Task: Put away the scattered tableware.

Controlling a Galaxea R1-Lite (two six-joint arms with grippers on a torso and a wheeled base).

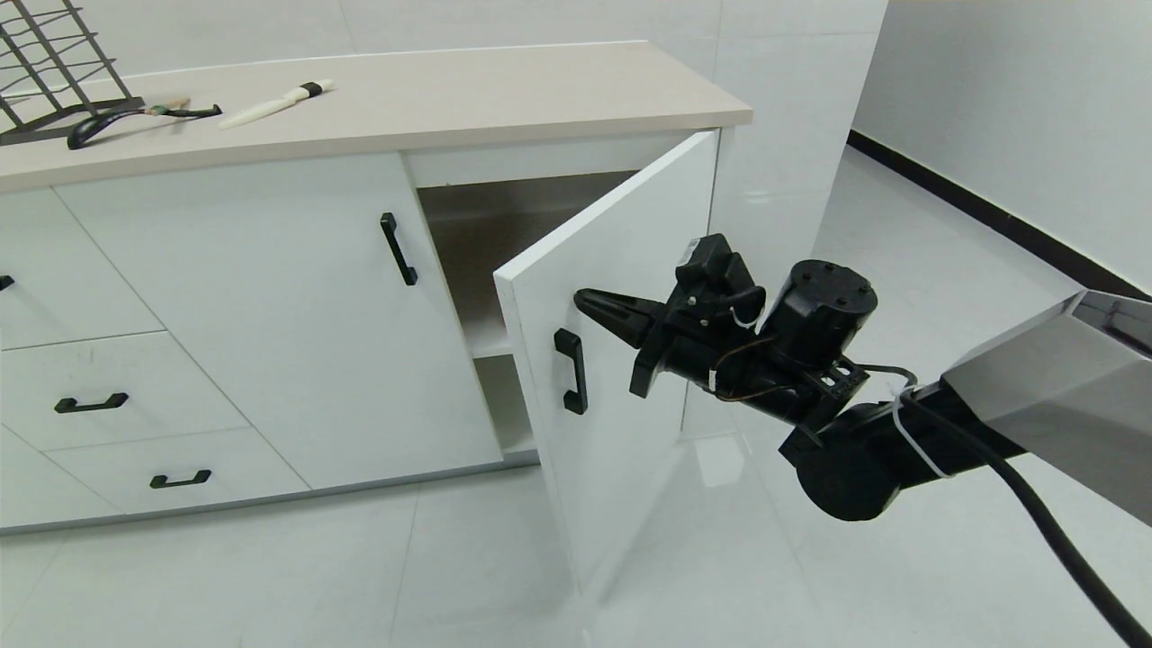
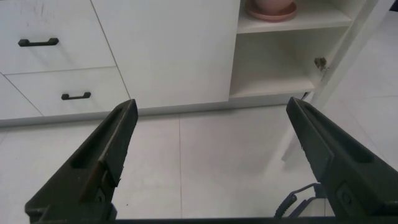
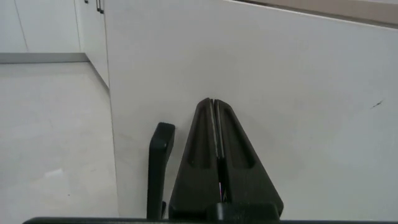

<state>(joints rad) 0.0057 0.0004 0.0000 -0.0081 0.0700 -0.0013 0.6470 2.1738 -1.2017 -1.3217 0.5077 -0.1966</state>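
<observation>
Right gripper (image 1: 583, 300): fingers pressed together, nothing between them. The tip sits at the outer face of the open white cabinet door (image 1: 630, 225), just above and beside its black bar handle (image 1: 571, 371). In the right wrist view the closed right gripper (image 3: 213, 104) points at the door panel with the handle (image 3: 158, 163) alongside; can't tell whether the tip touches the panel.

Left gripper (image 2: 211, 106): fingers spread wide, empty, hanging low over the white tiled floor (image 2: 205, 162) and facing the cabinet. Past it, a pink round dish (image 2: 272, 9) sits on the upper shelf of the open compartment.

Tableware lies on the beige countertop (image 1: 495, 90), well apart from both grippers:
- black curved ladle (image 1: 99, 124), touching the foot of the black wire rack (image 1: 36, 126)
- wooden-handled utensil (image 1: 175, 105), just beside the ladle
- cream knife with a black band (image 1: 270, 106), near the utensil

Three white drawers with black handles (image 1: 90, 402) are shut, left of the closed door.
</observation>
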